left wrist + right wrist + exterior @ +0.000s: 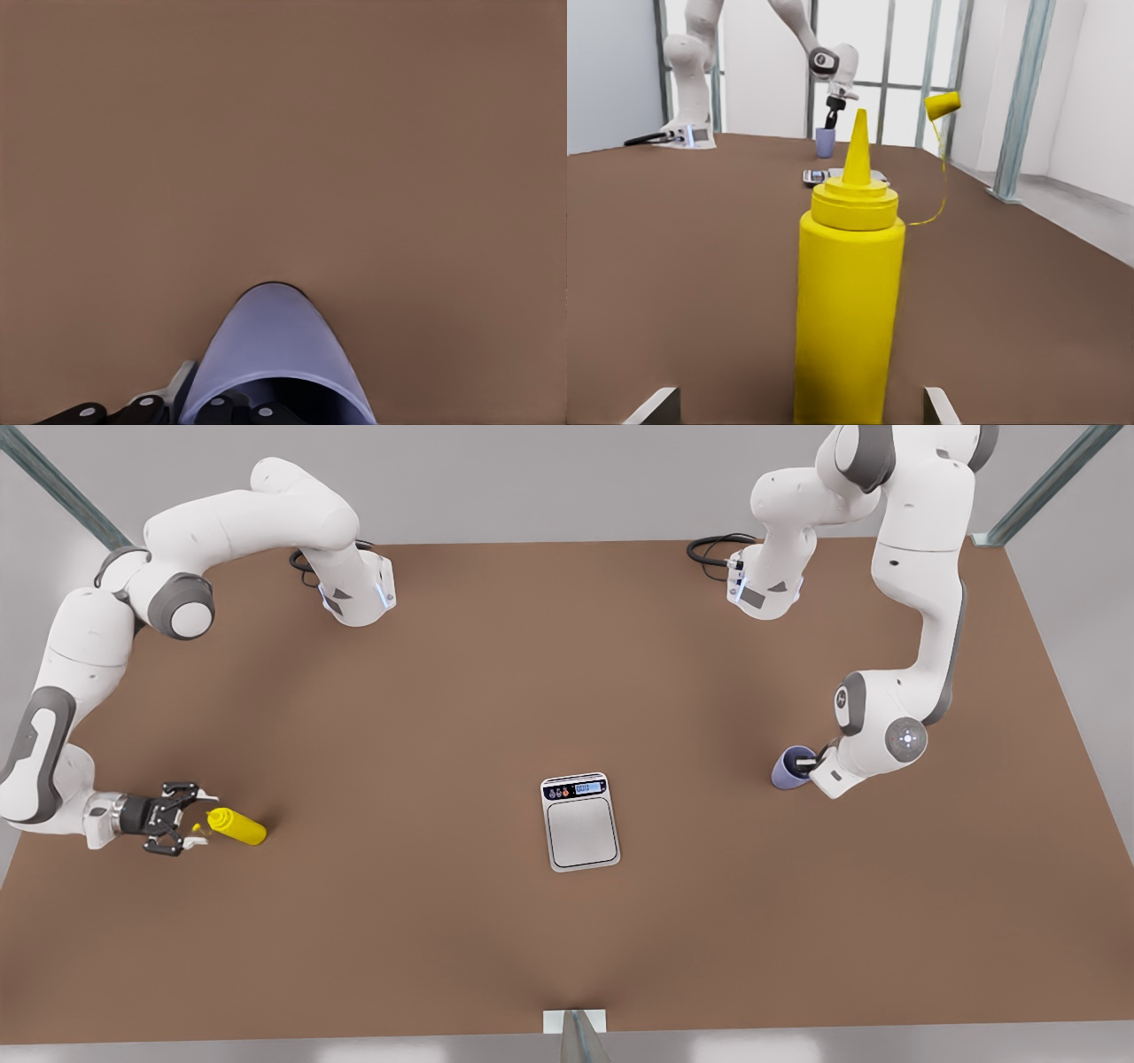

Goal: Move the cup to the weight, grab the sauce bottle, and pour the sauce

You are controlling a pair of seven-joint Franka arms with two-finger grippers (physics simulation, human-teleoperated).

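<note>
**Operator:** Closest to the lens, the sauce bottle stood upright between the two fingertips of the right claw. I judged that claw to be spread apart, with the bottle between its fingers but not yet pinched. Its cap hung off to the side on a thin tether, so the nozzle was already free for pouring.

**Supervisor:** And the cup?

**Operator:** The cup stood on the tabletop at the front view's right, well apart from the weight. The left claw sat at its rim, one finger inside the dark interior and one on the outer wall. I took that as a rim grip, clamped on the cup's wall, chosen so the cup stays upright while it is carried.

**Supervisor:** Was the weight occupied?

**Operator:** No. It lay flat near the tabletop's middle, between the two arms, its platform bare. I judged the cup transfer to be the step in hand, with the right arm waiting at the bottle.
</note>
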